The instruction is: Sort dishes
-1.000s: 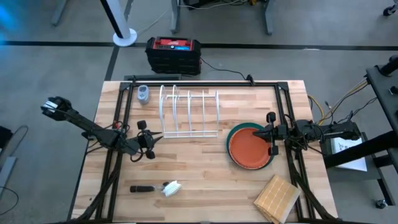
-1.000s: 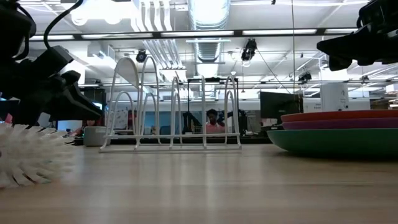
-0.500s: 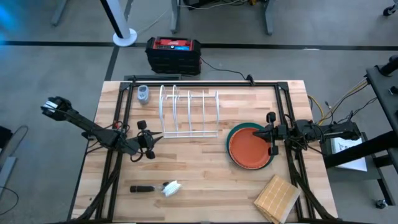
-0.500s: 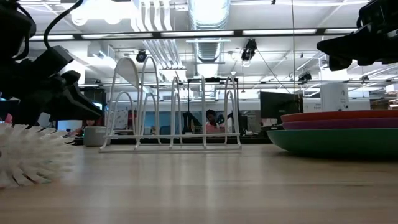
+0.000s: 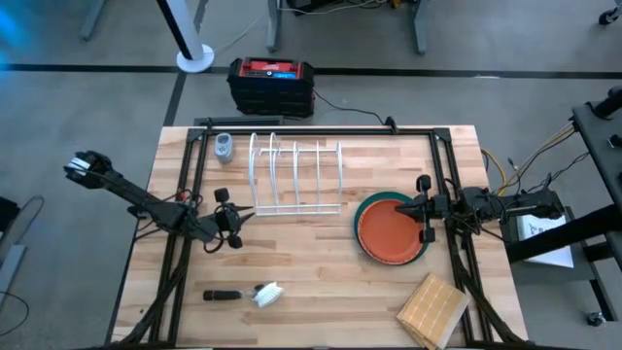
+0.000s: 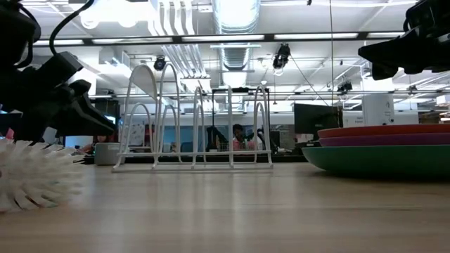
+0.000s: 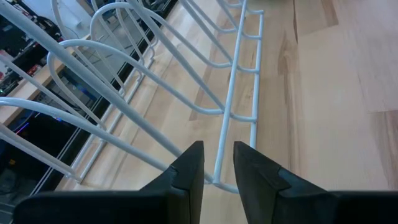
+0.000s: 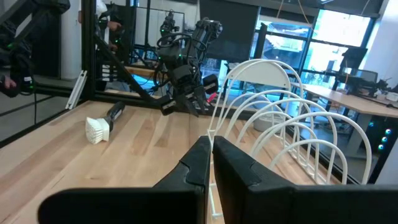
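1. Behind the bench (image 5: pixel 321 243) we see a bright open workroom with ceiling lights, monitors and a person seated far back; a red-and-black case (image 5: pixel 271 85) sits on the floor beyond the bench's far edge.
2. We take the white wire rack (image 5: pixel 294 176) as our landmark: it stands upright near the far edge with all its slots unfilled, presumably waiting to receive the dishes on edge.
3. To the right of the rack the dishes lie in one flat stack. The orange plate (image 5: pixel 391 232) is on top, the purple plate (image 6: pixel 383 140) under it, and the larger teal-green plate (image 6: pixel 380 158) at the bottom. We judge none has been sorted yet.
4. Our right gripper (image 5: pixel 425 209) hangs over the stack's right rim, on the side away from the rack. Its fingers are pressed together and hold nothing, so it would have to spread them before taking the orange plate's edge.
5. Our left gripper (image 5: pixel 225 218) waits off the rack's left front corner, pointing at it, fingers a narrow gap apart and empty.
6. Nearer us than the rack lie a white-bristled brush (image 5: pixel 255 293) and, towards the right, a wooden block (image 5: pixel 433 310).
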`<action>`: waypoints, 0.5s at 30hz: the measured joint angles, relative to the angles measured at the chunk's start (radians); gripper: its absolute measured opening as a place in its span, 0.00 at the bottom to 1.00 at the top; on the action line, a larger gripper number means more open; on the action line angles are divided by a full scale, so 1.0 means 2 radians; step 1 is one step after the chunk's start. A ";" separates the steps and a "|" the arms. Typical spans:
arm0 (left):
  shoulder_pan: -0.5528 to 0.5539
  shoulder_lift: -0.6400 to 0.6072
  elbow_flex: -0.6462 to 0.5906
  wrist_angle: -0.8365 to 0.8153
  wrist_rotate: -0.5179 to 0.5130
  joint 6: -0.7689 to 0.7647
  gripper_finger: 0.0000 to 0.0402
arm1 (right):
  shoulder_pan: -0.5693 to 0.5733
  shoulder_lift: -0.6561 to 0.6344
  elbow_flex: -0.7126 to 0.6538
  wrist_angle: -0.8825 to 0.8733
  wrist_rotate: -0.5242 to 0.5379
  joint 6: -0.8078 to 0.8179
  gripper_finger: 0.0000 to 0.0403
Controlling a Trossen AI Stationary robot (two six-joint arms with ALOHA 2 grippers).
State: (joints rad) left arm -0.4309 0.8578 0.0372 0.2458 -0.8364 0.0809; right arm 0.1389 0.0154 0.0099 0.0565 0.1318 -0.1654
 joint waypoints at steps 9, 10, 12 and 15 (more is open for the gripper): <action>0.000 0.000 0.000 -0.005 -0.001 0.002 0.19 | 0.000 0.000 0.000 0.003 0.000 -0.010 0.03; 0.000 0.000 0.001 -0.006 -0.001 -0.004 0.19 | 0.000 0.000 0.000 0.004 0.000 -0.009 0.03; 0.000 0.000 0.011 -0.006 0.000 -0.025 0.19 | 0.000 0.000 0.000 0.005 0.000 0.008 0.03; -0.001 0.000 0.038 -0.012 0.010 -0.057 0.19 | 0.000 0.000 0.000 0.014 0.000 0.039 0.03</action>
State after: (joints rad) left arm -0.4320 0.8581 0.1141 0.2219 -0.8155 -0.0337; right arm 0.1390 0.0154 0.0101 0.0845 0.1319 -0.0865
